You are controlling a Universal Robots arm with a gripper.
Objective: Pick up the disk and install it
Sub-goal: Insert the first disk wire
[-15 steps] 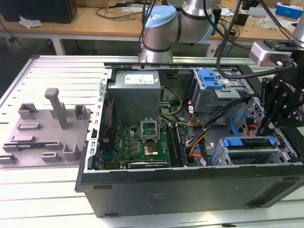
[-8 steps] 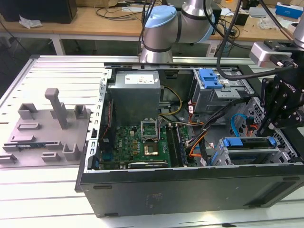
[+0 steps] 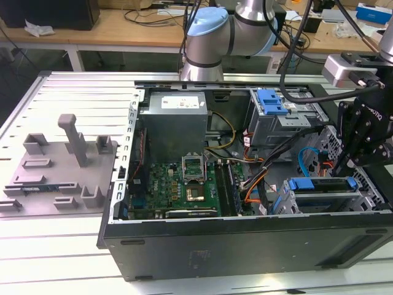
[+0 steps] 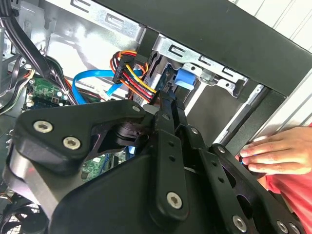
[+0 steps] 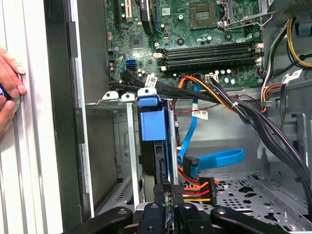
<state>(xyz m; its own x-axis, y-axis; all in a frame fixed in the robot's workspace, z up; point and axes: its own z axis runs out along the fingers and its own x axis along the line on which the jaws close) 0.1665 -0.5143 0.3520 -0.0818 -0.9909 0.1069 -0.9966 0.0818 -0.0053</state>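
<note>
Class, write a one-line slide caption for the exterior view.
Robot hand poised over the blue-framed disk sitting in the open computer case.

Robotics laboratory: an opened computer case lies on a slotted aluminium table, beside a grey fixture plate; a cable-strewn wooden workbench stands behind.

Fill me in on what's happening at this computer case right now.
A robot arm is working inside an open computer case. Its gripper is down at the drive bay near the case's front corner, where the disk in its blue carrier sits in the cage beside orange and blue cables. Whether the jaws are clamped on it can't be told. A person's hand rests on the table just outside the case wall.
</note>
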